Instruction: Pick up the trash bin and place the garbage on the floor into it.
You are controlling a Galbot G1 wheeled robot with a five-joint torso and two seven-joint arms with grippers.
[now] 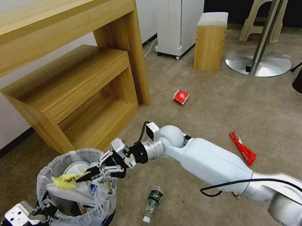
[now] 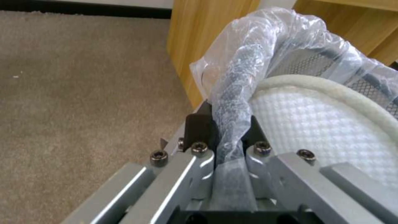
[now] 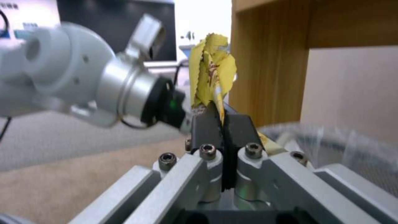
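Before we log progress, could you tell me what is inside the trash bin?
Inside the trash bin lies a white slipper, with small colourful litter beside it. The bag and slipper cover whatever is deeper.

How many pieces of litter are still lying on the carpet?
3: a red paper cup near the desk leg, a red wrapper beside the right arm, a clear bottle by the bin. The arm may hide more.

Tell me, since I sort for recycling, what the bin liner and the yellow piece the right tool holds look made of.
The bin liner looks like thin translucent plastic film, crinkled and glossy where it folds over the rim. The yellow wrapper in the right tool seems printed foil or plastic, crumpled with a serrated edge; which one I cannot tell.
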